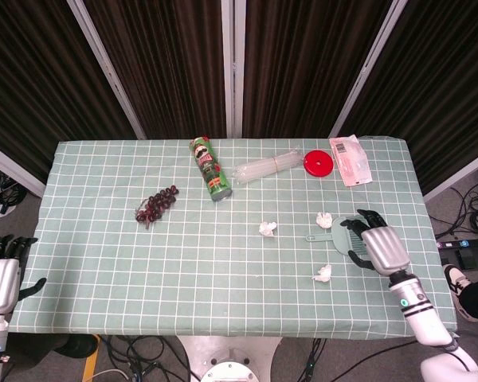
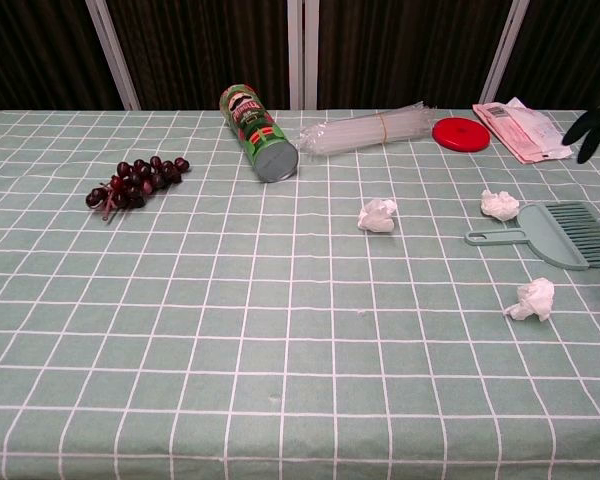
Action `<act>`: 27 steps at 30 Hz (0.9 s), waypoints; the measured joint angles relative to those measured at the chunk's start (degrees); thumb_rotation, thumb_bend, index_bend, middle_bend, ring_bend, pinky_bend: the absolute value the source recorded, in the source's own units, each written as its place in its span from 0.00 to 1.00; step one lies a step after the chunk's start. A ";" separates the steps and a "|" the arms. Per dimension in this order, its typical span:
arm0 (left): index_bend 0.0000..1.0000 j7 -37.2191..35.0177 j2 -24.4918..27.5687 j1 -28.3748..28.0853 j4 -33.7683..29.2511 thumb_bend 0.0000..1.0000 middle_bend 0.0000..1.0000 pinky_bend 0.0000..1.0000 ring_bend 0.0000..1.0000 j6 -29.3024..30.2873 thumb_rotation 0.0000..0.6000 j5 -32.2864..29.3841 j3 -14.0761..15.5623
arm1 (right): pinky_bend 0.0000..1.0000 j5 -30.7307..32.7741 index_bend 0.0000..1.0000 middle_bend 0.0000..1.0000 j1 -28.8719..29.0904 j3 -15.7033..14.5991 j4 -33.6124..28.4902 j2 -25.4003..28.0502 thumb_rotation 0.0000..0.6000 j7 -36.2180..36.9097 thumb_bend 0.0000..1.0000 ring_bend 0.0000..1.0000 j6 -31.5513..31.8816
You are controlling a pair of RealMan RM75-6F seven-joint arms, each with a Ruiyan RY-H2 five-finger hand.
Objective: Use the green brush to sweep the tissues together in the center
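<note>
The green brush [image 1: 342, 233] [image 2: 555, 233] lies flat on the right side of the checked tablecloth [image 1: 103, 263], handle pointing left. Three crumpled tissues lie apart: one near the middle [image 1: 267, 228] [image 2: 378, 215], one just beyond the brush handle [image 1: 324, 219] [image 2: 499, 204], one nearer the front [image 1: 324, 274] [image 2: 532, 299]. My right hand [image 1: 380, 245] hovers over the bristle end of the brush with fingers spread, holding nothing; only its dark fingertips [image 2: 592, 128] show in the chest view. My left hand [image 1: 0, 274] hangs off the table's left edge, empty, fingers apart.
A green chip can [image 1: 211, 169] lies on its side at the back, with a bunch of dark grapes [image 1: 157, 204] to its left. A clear bundle of straws [image 1: 264, 167], a red lid [image 1: 319, 162] and a pink-and-white packet [image 1: 350, 159] lie along the back right.
</note>
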 measured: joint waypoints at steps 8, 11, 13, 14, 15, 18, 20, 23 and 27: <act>0.26 -1.81 -0.33 0.18 0.83 0.12 0.24 0.15 0.15 -1.02 1.00 -0.80 0.10 | 0.08 3.37 0.36 0.36 5.23 1.17 10.58 -12.28 1.00 -8.67 0.21 0.10 -3.21; 0.26 -2.59 -0.46 0.21 1.28 0.12 0.24 0.15 0.15 -1.24 1.00 -0.86 0.09 | 0.08 4.18 0.39 0.36 6.60 1.24 13.99 -15.28 1.00 -10.39 0.21 0.10 -4.05; 0.26 -2.95 -0.55 0.24 1.53 0.12 0.24 0.15 0.15 -1.39 1.00 -0.91 0.11 | 0.08 4.54 0.41 0.37 7.28 1.26 15.93 -16.81 1.00 -11.11 0.19 0.10 -4.44; 0.26 -3.15 -0.63 0.26 1.70 0.12 0.24 0.15 0.15 -1.47 1.00 -0.93 0.13 | 0.08 4.70 0.42 0.37 7.67 1.25 17.20 -17.79 1.00 -11.57 0.18 0.10 -4.58; 0.26 -3.29 -0.70 0.26 1.83 0.12 0.24 0.15 0.15 -1.53 1.00 -0.94 0.14 | 0.08 4.78 0.42 0.38 7.94 1.22 18.14 -18.53 1.00 -11.89 0.16 0.10 -4.64; 0.26 -3.76 -0.85 0.24 2.05 0.12 0.24 0.15 0.15 -1.90 1.00 -0.97 0.20 | 0.08 4.96 0.43 0.38 8.72 0.91 20.99 -20.79 1.00 -12.96 0.16 0.10 -4.90; 0.26 -4.09 -0.91 0.20 2.28 0.12 0.24 0.15 0.15 -2.20 1.00 -1.00 0.25 | 0.08 5.07 0.43 0.38 9.13 0.55 22.56 -22.00 1.00 -13.69 0.16 0.10 -5.12; 0.26 -4.53 -1.04 0.15 2.52 0.12 0.24 0.15 0.15 -2.55 1.00 -1.22 0.23 | 0.08 5.27 0.42 0.39 9.39 0.05 24.21 -23.18 1.00 -14.45 0.16 0.10 -5.27; 0.26 -4.92 -1.19 -0.06 2.88 0.12 0.24 0.15 0.15 -3.27 1.00 -1.47 0.18 | 0.08 5.72 0.42 0.40 9.41 -0.31 25.80 -24.22 1.00 -14.73 0.16 0.11 -5.29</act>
